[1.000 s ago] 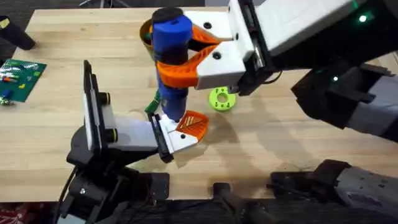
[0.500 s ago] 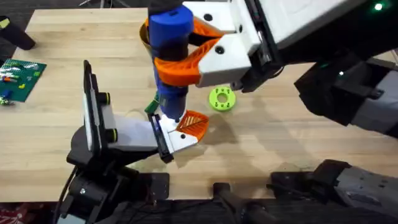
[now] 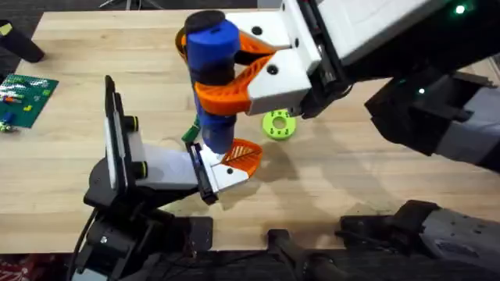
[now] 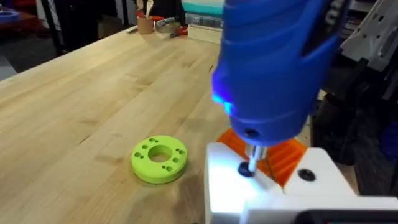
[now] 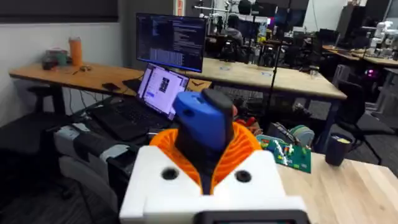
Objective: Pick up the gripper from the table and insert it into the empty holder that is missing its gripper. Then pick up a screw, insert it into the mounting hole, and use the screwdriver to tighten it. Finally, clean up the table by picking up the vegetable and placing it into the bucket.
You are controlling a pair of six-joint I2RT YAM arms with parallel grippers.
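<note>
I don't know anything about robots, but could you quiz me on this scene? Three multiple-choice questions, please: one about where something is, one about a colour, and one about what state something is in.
1. Where does the bright green ring lie?
A. On the bare wooden table
B. Inside the bucket
C. On top of the white holder

2. What colour is the body of the screwdriver?
A. Red
B. Blue
C. Yellow

3. What is the right hand doing?
A. Hanging open over the table
B. Shut on the green ring
C. Shut on the screwdriver

Answers:
1. A: both the overhead and left wrist views show the ring flat on the wood, apart from everything else.
2. B: its thick cylinder is bright blue.
3. C: the orange fingers wrap the blue body, and its metal tip meets a hole in the holder, next to the gripper.
</note>
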